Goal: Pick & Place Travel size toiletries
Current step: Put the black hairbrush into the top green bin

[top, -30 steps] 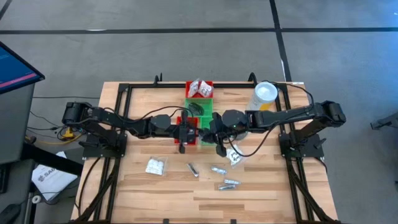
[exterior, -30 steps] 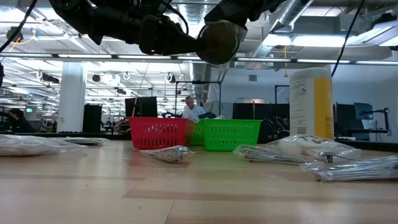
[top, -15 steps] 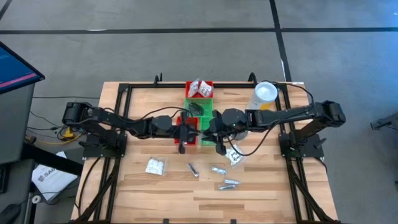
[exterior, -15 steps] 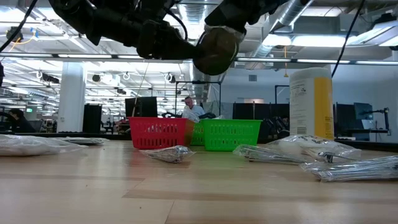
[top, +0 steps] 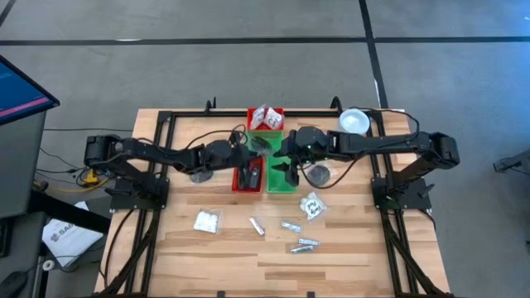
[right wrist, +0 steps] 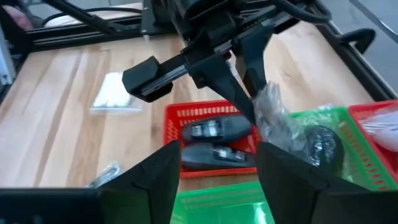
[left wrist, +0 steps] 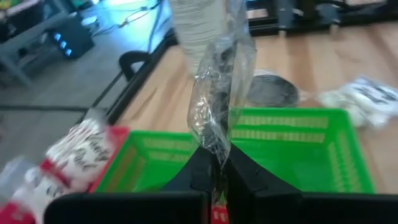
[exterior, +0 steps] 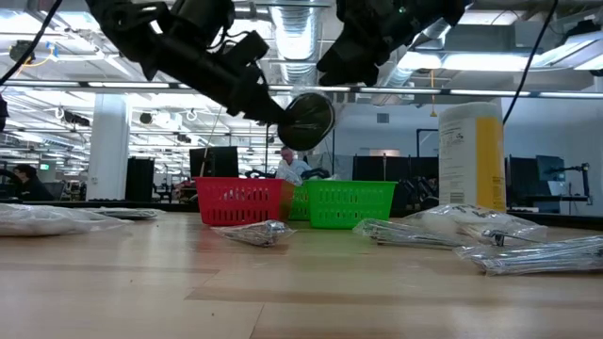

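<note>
L gripper [left wrist: 214, 177] jaws clenched on wrapped tin [left wrist: 219, 102] over green tray [left wrist: 292, 134]; crinkly wrap's light, floppy, slippery, so grip low. R gripper [right wrist: 214, 180] jaws released.

A wooden worktop [top: 182, 248] carries red trays [top: 240, 184] and green trays [top: 280, 180] at its middle. A tall yellow canister [exterior: 471, 155] with a white lid stands at the far right.

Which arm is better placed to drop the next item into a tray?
Left. The left gripper is shut on a crinkly clear packet directly above the far green tray. The right gripper hangs open and empty over the near trays.
</note>
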Available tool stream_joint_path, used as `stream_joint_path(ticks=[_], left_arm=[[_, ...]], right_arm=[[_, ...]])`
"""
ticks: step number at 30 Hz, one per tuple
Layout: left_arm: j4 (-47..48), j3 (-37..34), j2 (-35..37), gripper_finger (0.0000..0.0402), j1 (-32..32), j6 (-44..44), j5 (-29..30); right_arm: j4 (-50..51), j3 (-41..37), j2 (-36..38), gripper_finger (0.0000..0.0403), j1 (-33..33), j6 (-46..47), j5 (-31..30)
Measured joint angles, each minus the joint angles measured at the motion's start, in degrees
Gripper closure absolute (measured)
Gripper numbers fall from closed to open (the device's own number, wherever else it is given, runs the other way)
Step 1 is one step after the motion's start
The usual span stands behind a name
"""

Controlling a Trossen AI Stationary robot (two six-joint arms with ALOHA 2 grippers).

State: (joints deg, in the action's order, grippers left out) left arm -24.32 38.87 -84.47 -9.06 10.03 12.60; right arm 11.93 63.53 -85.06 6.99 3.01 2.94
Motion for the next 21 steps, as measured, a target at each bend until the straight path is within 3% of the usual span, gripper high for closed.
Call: stream_joint_path(ticks=[7,13,21], left_arm=[[0.56,0.0,0.0,0.0396,-3.92,-1.74,0.07],[2.41,0.0,-0.01,0.0396,-6.23,-1.5,5.03],[3.31,4.29,-6.27,0.0396,-7.13,2.04,7.19]], right_arm=[[0.11,0.0,0.0,0.0228,1.91,-0.47,0.0],[-0.41,0.0,0.04,0.0244,2.06,-0.62,0.02],[-1.14,0.0,0.07,0.025,1.69,-0.61,0.02]])
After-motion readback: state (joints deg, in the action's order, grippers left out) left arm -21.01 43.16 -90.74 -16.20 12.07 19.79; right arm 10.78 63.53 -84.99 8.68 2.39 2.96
